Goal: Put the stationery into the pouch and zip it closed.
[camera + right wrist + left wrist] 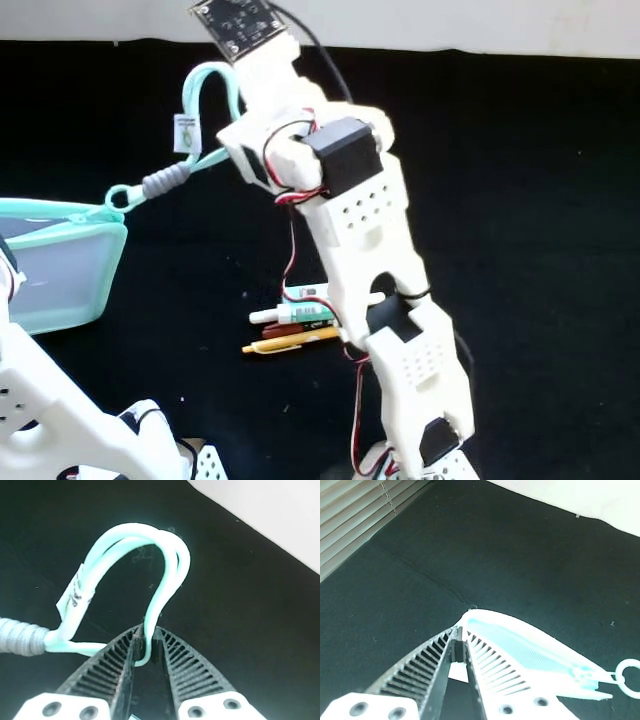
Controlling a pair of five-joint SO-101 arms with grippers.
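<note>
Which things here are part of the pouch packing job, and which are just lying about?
For the job: pouch, cord on its zip, pens, left gripper, right gripper.
Just there: black table cover, window blinds.

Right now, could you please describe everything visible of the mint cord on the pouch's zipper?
The cord is a mint-green doubled loop, arched over the black table. A white tag hangs on it, and a grey wrap binds it near the ring at the pouch. The right hand pinches its far end.
</note>
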